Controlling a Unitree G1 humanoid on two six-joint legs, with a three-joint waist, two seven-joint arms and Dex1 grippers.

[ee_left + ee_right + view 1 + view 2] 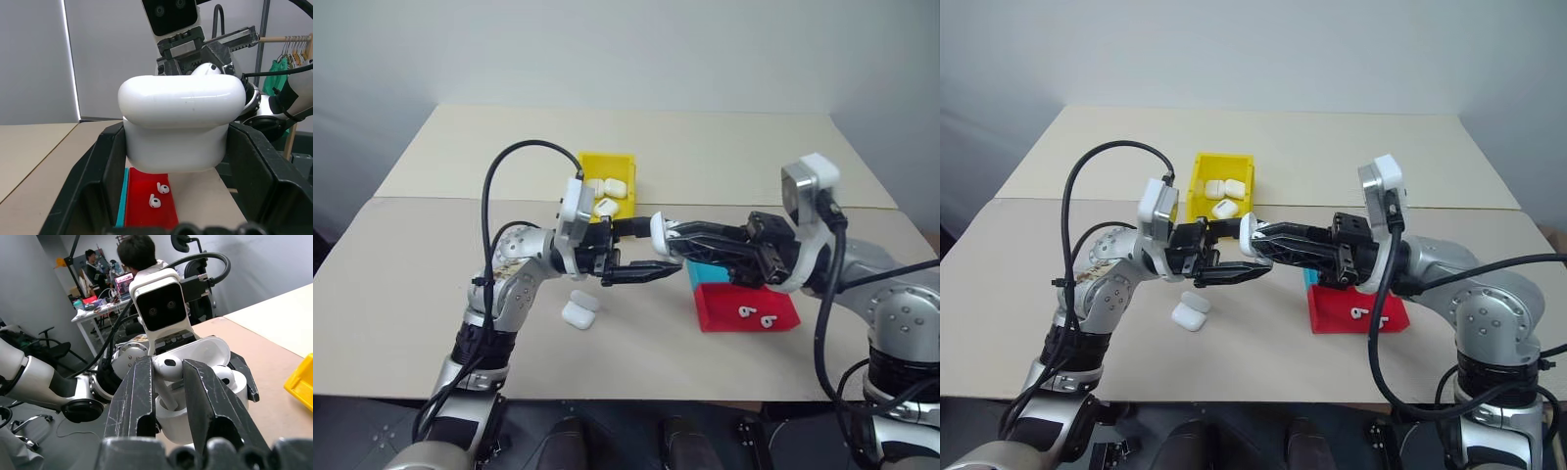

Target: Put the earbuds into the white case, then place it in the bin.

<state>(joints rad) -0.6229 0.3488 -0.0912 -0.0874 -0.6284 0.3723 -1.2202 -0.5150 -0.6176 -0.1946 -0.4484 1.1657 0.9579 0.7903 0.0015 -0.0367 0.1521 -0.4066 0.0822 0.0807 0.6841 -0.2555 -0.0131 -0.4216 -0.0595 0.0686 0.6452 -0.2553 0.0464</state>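
Beige table (431, 284): our left gripper (171, 215) clamps the white case (178, 127) mid-air, lid open; our right gripper (168, 396) pinches one earbud (167, 368) over it. Both are light, rigid, glossy and slippery; we judge the case's flat sides the safest hold, with the yellow bin (610, 166) just behind.

Left arm bent inward, left gripper (641, 272) aimed across toward the right, roughly level, fingers clamped on the open white case (181, 122). Right arm reaching in from the opposite side, right gripper (168, 377) aimed leftward and roughly level, fingers pinched on an earbud (166, 369) at the case's open mouth. Both grippers meeting tip to tip above the table.
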